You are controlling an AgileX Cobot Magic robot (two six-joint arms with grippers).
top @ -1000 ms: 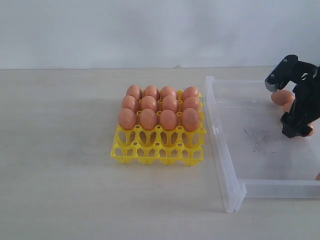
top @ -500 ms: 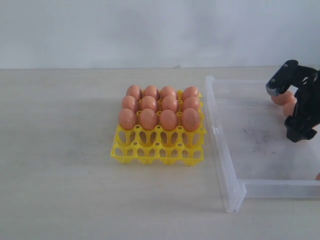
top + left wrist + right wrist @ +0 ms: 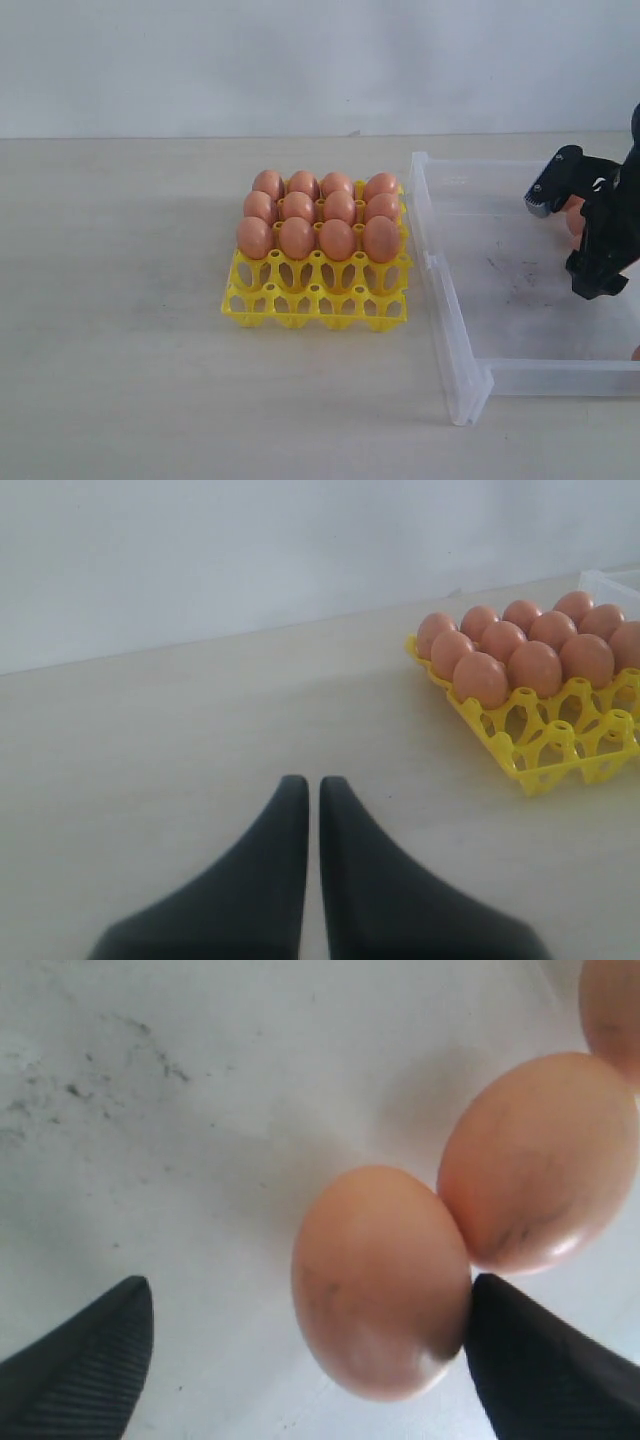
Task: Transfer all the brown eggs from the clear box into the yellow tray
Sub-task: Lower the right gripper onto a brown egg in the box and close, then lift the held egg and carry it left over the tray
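On a pale tabletop, before a plain white wall: a bright yellow openwork plastic egg tray, square, with twelve smooth orange-brown oval eggs seated upright in the three rear rows; nearest row of cups bare. To the right of it and apart from it, a shallow rectangular transparent plastic box with low walls and dark smudges on the floor.

Inside the box, toward the right edge of the exterior view, the black right gripper, low over the floor, fingers spread wide, clamped on nothing. Between those fingers in the right wrist view, one brown egg lying on the box floor: just beside one fingertip, perhaps touching it, and well apart from the other fingertip across bare plastic. Touching that egg, on the same side as the near fingertip, a second egg, outside the span of the fingers; beyond it, cut by the picture's edge, a third egg. In the exterior view, only a sliver of orange visible behind the gripper.

Seen only in the left wrist view, the dark left gripper, above bare tabletop, well apart from the tray; fingers pressed together save for a hairline slit, pinching nothing.
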